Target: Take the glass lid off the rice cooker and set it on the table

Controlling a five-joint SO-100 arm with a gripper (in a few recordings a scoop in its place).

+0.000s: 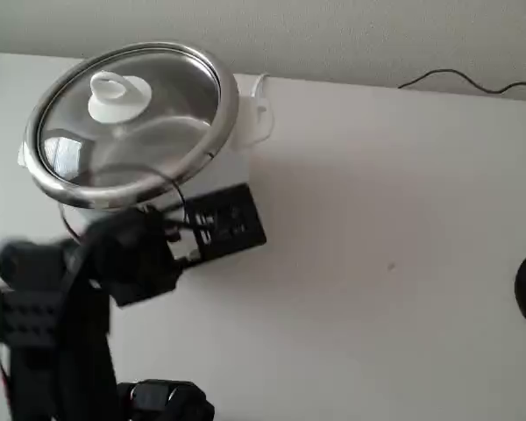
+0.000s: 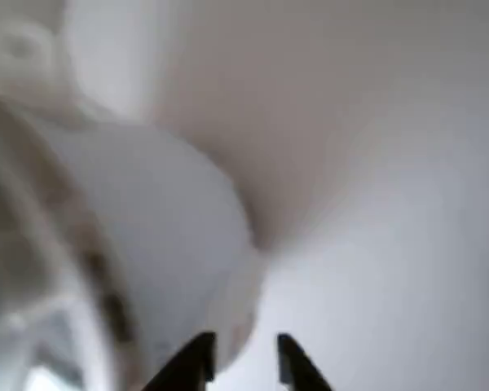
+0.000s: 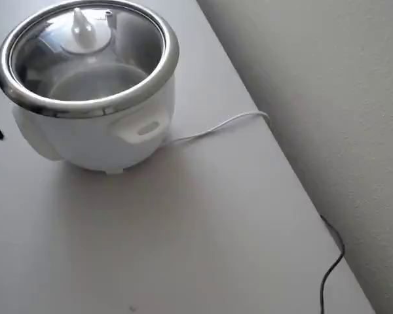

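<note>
On cooker [image 3: 95,140], far left of table [image 1: 377,263], lid [image 1: 127,110] sitting closed. Am seeing gripper [image 2: 243,362] spread, holding nothing, beside cooker wall. Judging glass rigid, slippery, breakable; am planning pinch on knob [image 1: 116,95].

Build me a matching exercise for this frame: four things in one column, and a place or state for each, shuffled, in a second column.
Things:
1. glass lid
2. gripper
3. white cord
4. thin black cable

Places or states:
A. runs from the rice cooker's side towards the wall
B. hangs beside the cooker's white wall, fingers slightly apart, holding nothing
C. lies at the table's edge by the wall
D. sits on the cooker, white knob up

Pairs: 1-D, 2-B, 3-A, 4-C
</note>
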